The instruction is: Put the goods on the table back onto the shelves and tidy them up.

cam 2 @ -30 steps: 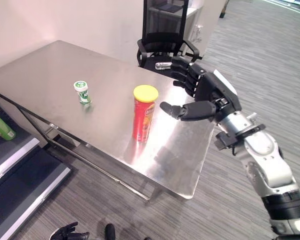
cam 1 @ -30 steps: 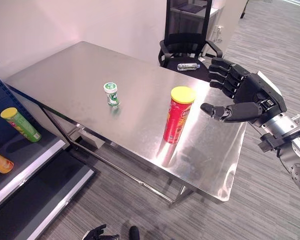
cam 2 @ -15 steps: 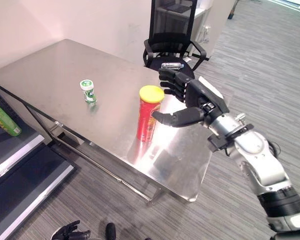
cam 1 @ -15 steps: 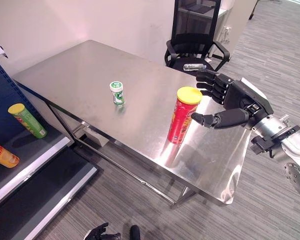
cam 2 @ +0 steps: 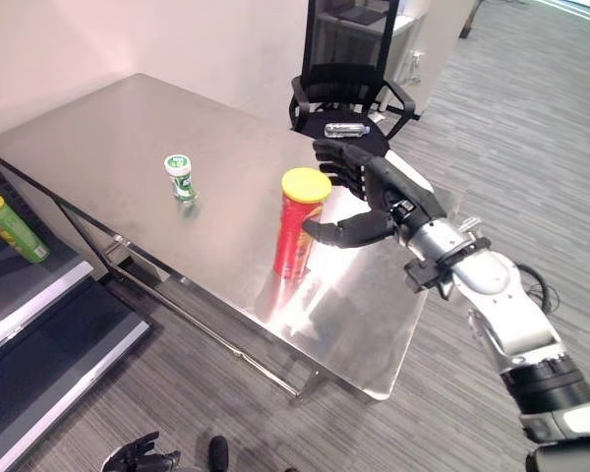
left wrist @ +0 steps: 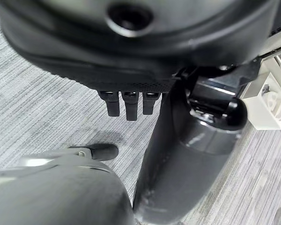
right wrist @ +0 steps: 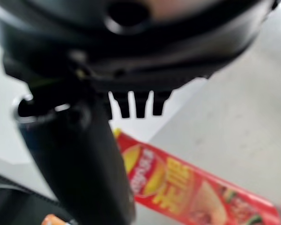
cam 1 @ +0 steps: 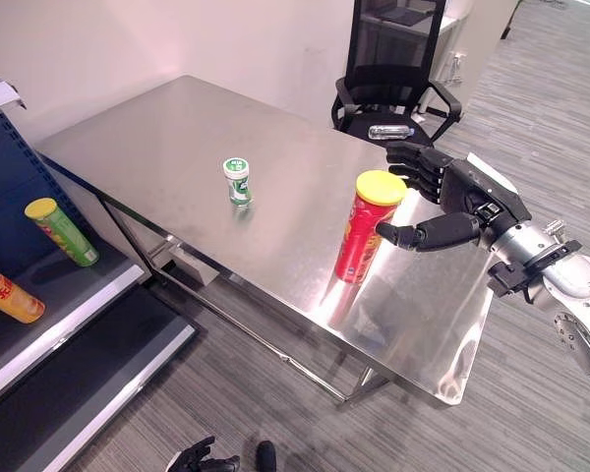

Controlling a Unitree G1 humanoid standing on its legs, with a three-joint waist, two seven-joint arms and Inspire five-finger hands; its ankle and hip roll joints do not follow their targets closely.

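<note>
Right hand: in the left eye view the dark right hand reaches in from 3 o'clock, fingers spread and relaxed, gripping nothing; its thumb tip is just beside the can's upper part, and contact cannot be told.
Red can: the tall red cylindrical snack can with a yellow lid stands upright on the near right part of the table.
Small bottle: a small white-and-green bottle with a green cap stands upright near the table's middle, well apart from the can toward 10 o'clock.
Table: a rectangular brushed steel table.
Shelves: at 9 o'clock a blue shelf unit with grey boards holds a green can with a yellow lid standing upright, and an orange can at the edge.
Chair: at 12 o'clock a black mesh office chair has a clear plastic bottle lying on its seat.
Left hand: at 6 o'clock the dark left hand hangs low over the grey striped carpet.
Left wrist view: fingers hang straight and loose, holding nothing.
Right wrist view: the red can shows beyond the straight fingers and the thumb.
</note>
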